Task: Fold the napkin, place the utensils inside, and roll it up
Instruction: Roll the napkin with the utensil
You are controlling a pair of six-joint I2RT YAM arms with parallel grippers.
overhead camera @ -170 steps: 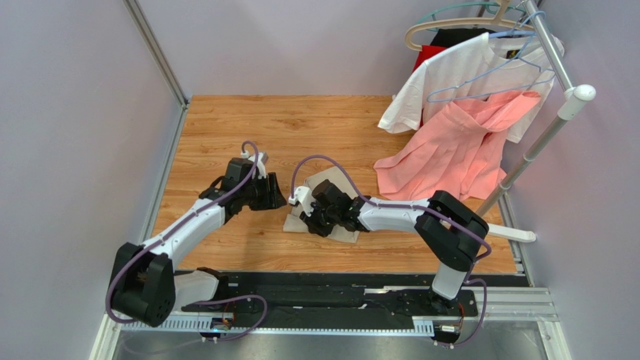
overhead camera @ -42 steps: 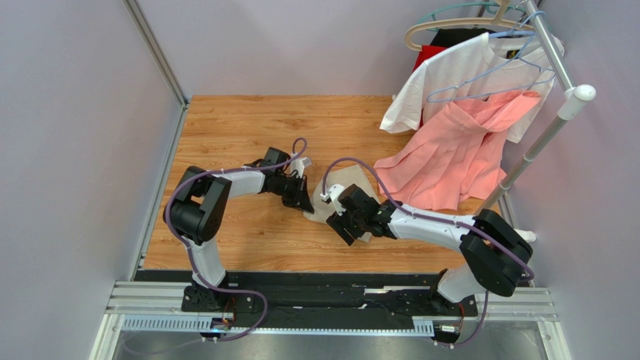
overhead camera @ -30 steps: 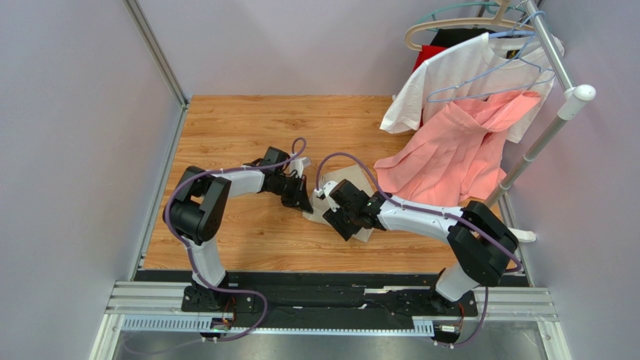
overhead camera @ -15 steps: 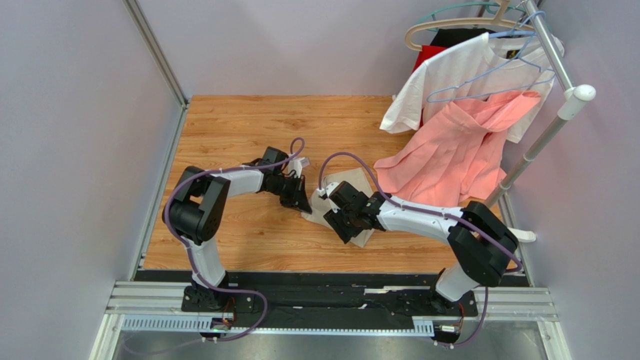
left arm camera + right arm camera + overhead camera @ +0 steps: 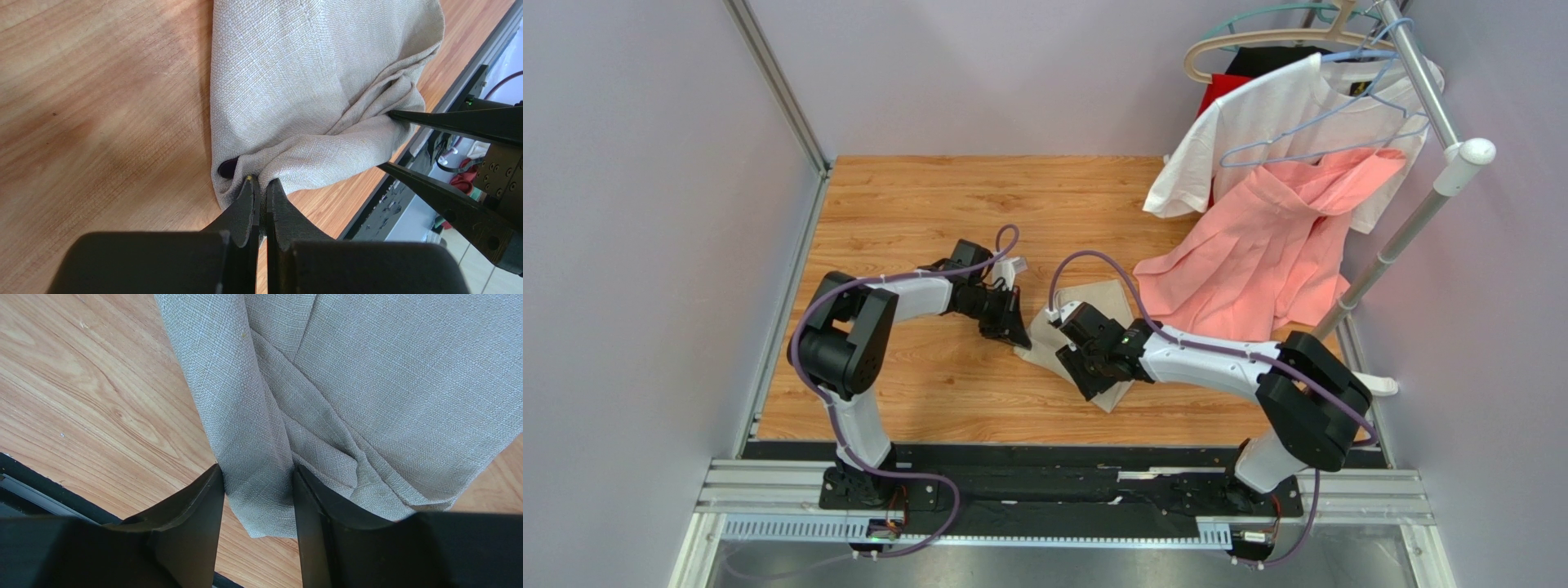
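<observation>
The beige napkin point(image 5: 1091, 303) lies partly rolled on the wooden table point(image 5: 928, 208). In the left wrist view the napkin point(image 5: 319, 79) bunches at its near corner, where my left gripper point(image 5: 263, 184) is shut on a pinch of cloth. A dark purple utensil tip point(image 5: 228, 166) peeks out of the fold beside it; the rest of the utensils is hidden. My right gripper point(image 5: 258, 478) straddles the rolled edge of the napkin point(image 5: 380, 386), both fingers pressed against the roll. From above, the left gripper point(image 5: 1020, 336) and right gripper point(image 5: 1100, 375) sit at opposite ends of the roll.
A salmon-pink garment point(image 5: 1259, 257) and a white T-shirt point(image 5: 1284, 116) hang from a rack point(image 5: 1400, 239) at the right, the pink one draping onto the table near the napkin. A black rail point(image 5: 1063, 472) runs along the near edge. Grey walls enclose the table.
My right gripper has shifted slightly toward the near edge along the napkin and its jaws have widened around the roll. The left gripper has moved down to the napkin and shut, now pinching the cloth.
</observation>
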